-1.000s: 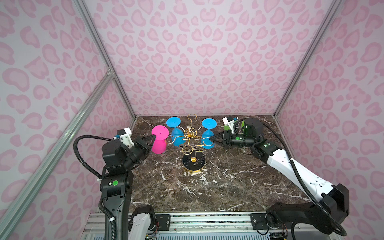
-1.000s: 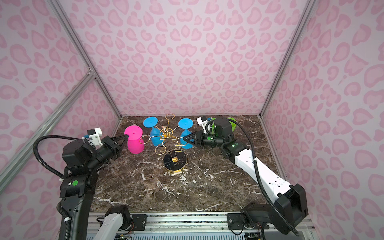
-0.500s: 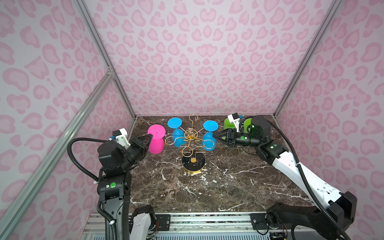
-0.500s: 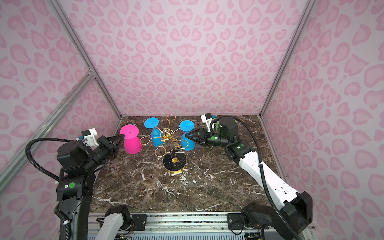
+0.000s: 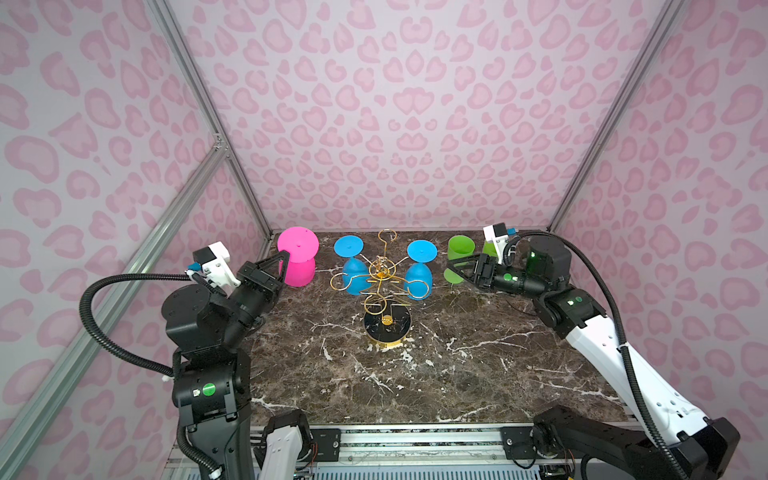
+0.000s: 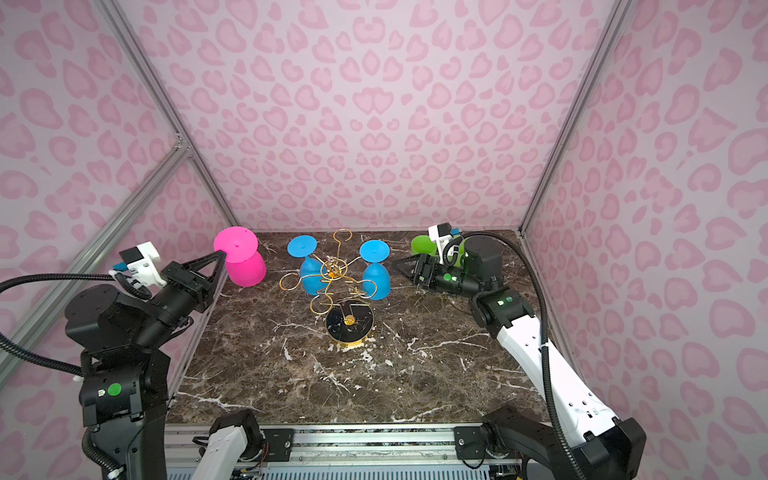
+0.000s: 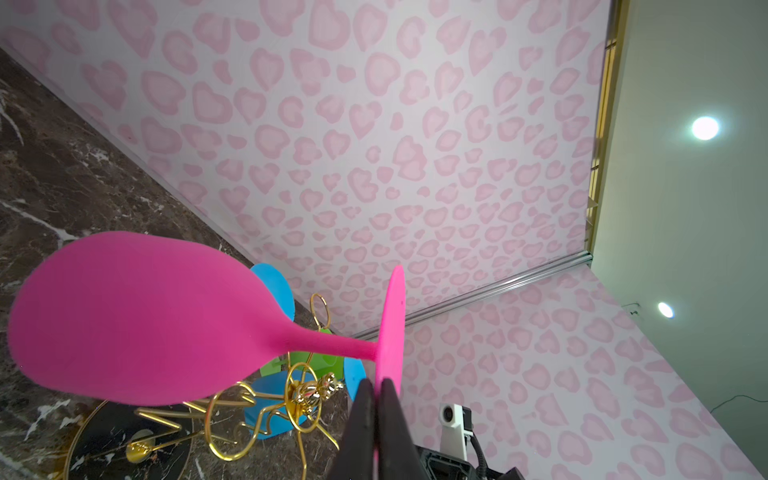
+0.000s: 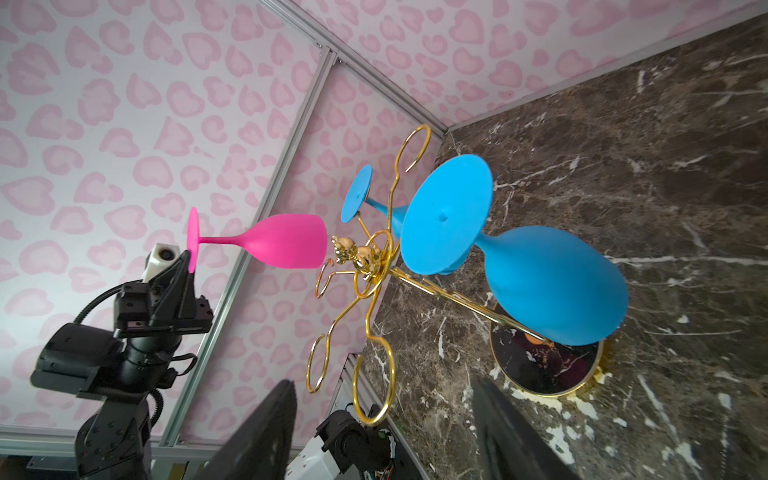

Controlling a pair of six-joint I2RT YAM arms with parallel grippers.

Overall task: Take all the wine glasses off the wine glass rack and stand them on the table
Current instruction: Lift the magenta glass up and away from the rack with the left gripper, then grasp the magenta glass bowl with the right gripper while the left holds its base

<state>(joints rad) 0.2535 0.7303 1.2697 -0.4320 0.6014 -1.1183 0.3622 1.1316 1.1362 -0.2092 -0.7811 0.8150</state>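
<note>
The left gripper (image 5: 284,253) pinches the foot rim of the pink wine glass (image 5: 297,270), bowl-down and clear of the wine glass rack (image 5: 384,291), so setting it down looks next. The right gripper (image 5: 449,267) stands wide and empty, facing a hanging blue glass (image 5: 417,276).

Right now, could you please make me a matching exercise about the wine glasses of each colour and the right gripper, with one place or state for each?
Column 1
1. pink wine glass
2. blue wine glasses
3. green wine glass
4. right gripper

Column 2
A. hanging upside down on the wine glass rack
B. open, holding nothing
C. gripped by its foot in the left gripper
D. off the rack, at the back right of the table

Pairs: 1-C, 2-A, 3-D, 4-B
</note>
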